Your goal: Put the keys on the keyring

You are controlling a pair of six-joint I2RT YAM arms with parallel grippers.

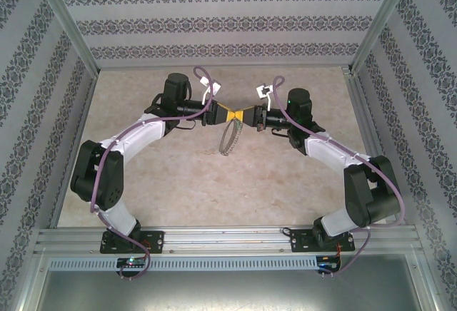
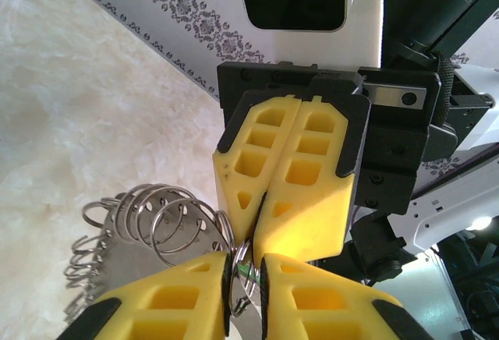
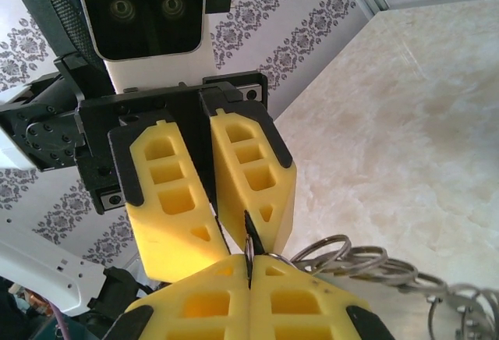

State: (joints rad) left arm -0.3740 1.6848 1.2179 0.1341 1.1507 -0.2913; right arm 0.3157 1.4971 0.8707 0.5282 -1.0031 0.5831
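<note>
— How far along?
— Midway at best. Left end effector (image 1: 227,115) and right end effector (image 1: 243,115) up above the worktop (image 1: 178,182), meeting tip to tip, with the keyring (image 1: 230,140) dangling just beneath.
— State of the right one?
— Pinched fully shut, apparently on the keyring's thin hoop. Dark sliver of wire at the seam of its fingertips in its own wrist view.
— And the left?
— Narrowed to a slit, with a glint of silver wire between the pads. Most likely part of the same keyring.
— Threaded yet?
— Cannot tell. Both end effectors right up against the hoop, just beside the fringe of small rings (image 2: 140,215), but no clear sight of any key passing over the wire.
— Done so far, then?
— Pickup, judging by the keyring held in the air between both end effectors.
— Left to do?
— Probably the left one taking the keyring, then the right one letting go.
</note>
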